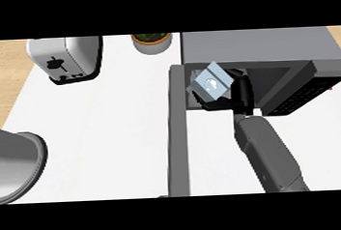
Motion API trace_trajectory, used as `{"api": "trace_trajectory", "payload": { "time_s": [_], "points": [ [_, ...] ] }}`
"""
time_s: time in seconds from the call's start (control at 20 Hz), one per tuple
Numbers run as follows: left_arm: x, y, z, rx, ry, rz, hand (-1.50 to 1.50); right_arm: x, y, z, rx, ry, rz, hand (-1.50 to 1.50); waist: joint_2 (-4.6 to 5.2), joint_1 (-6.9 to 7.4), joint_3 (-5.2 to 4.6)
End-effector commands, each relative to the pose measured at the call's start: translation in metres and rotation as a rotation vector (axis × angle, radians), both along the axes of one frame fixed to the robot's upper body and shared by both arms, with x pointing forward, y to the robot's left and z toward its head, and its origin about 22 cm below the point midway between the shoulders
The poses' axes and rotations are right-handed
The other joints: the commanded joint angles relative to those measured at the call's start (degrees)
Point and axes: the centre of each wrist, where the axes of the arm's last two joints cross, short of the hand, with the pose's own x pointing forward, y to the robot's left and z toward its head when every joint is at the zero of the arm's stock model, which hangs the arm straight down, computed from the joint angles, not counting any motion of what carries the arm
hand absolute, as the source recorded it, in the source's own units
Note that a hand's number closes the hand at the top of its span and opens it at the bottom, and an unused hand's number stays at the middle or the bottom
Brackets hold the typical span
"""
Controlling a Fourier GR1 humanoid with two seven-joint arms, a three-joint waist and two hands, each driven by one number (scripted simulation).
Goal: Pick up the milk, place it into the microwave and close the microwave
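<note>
Here the right robot hand point(240, 92) is reaching into the mouth of the microwave point(270, 47), with its grey forearm point(268, 151) coming up from the lower edge of the view. The black fingers are curled around the milk point(212, 82), a small carton with a pale blue and white face, which is tilted and sits at the left side of the hand. The carton is right at the microwave's opening, above the dark floor of the cavity; whether it rests on that floor cannot be told. The microwave door point(178, 131) stands wide open, and it shows as a long grey bar that runs down the view to the left of the arm. The control panel point(304, 89) is dark and lies at the right of the opening. On the white worktop point(102, 129) a toaster point(64, 58) stands far at the back left, and a plant pot point(152, 42) is near the microwave's left back corner. A large grey rounded thing point(12, 167) shows at the left edge. The left robot hand does not show.
</note>
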Motion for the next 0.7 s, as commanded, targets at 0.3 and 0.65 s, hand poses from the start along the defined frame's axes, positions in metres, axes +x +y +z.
{"api": "trace_trajectory", "payload": {
  "time_s": [0.3,0.65],
  "points": [
    [0.013,-0.002,0.010,0.016,0.010,-0.017,-1.50,0.025,-0.007,-0.015,-0.137,-0.096,-0.029,1.50,0.60,0.80,0.08],
    [0.007,0.007,-0.010,-0.016,-0.003,-0.024,-1.50,0.054,-0.005,0.022,-0.289,-0.127,-0.126,1.50,0.93,2.08,0.02]
  ]
}}
